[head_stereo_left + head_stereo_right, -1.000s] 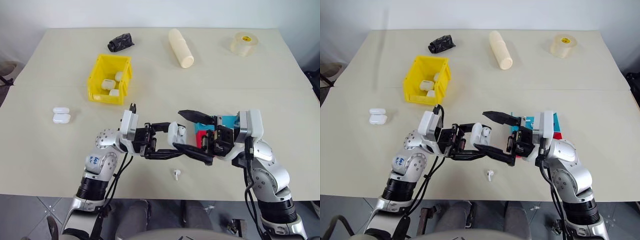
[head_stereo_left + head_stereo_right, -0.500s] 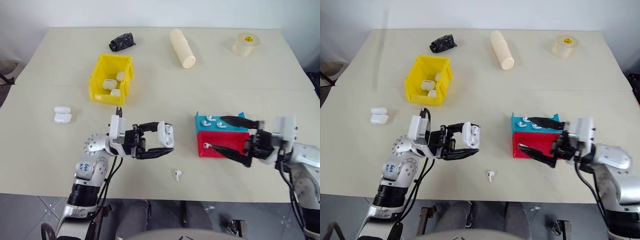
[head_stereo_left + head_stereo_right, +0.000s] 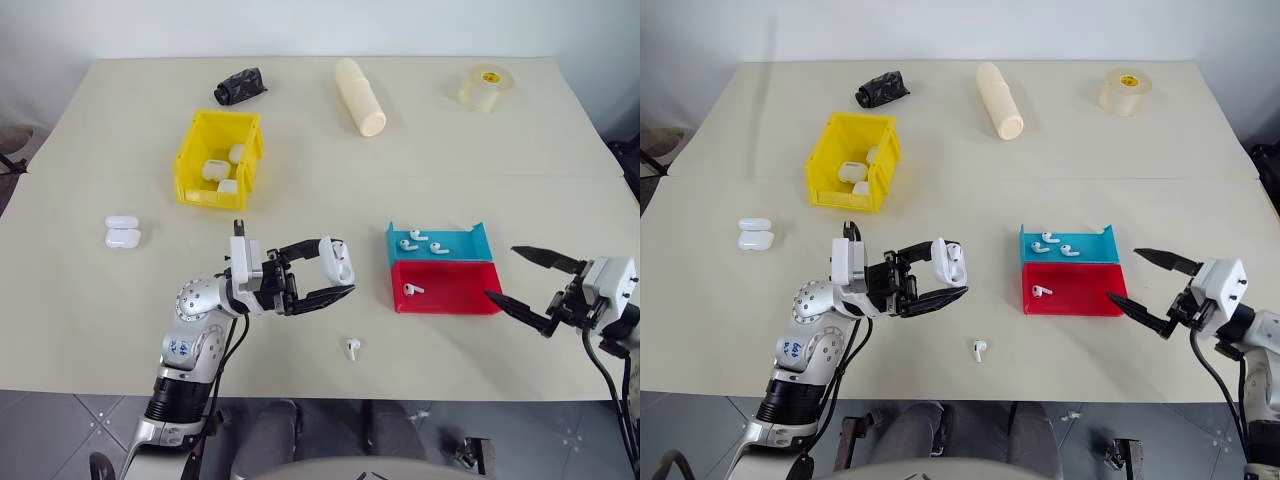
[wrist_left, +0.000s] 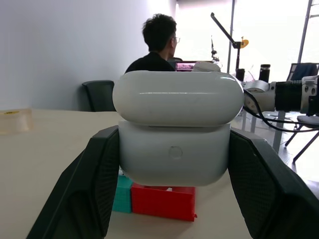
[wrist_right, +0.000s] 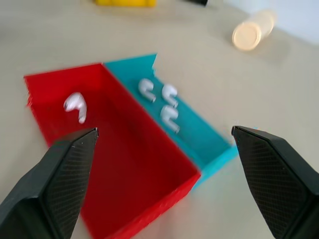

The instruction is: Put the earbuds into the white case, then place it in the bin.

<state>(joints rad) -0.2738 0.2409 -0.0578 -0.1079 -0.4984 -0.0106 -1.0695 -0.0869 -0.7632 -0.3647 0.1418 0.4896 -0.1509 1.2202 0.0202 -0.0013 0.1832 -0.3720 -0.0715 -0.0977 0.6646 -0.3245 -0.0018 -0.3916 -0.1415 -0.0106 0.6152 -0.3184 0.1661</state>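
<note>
My left gripper [image 3: 337,274] is shut on the white case [image 3: 335,260], holding it above the table's front; the left wrist view shows the case [image 4: 174,129] squeezed between both fingers [image 4: 99,174]. My right gripper [image 3: 502,273] stands open and empty, just right of the red tray [image 3: 450,292]. One of the earbuds [image 3: 352,348] lies loose on the table below the case. Another earbud [image 3: 413,290] lies in the red tray, and three more [image 3: 411,240] in the blue tray [image 3: 455,245]. The yellow bin [image 3: 187,160] stands at the back left with white cases inside.
One more white case lies at the left of the table. Along the far edge are a black object [image 3: 240,84], a cream cylinder [image 3: 360,95] and a tape roll [image 3: 487,87]. A person [image 4: 157,47] sits in the background of the left wrist view.
My right gripper, open throughout, drew away from the case and swung right, past the trays, uncovering them. My left gripper kept its hold on the case and drifted slightly left.
</note>
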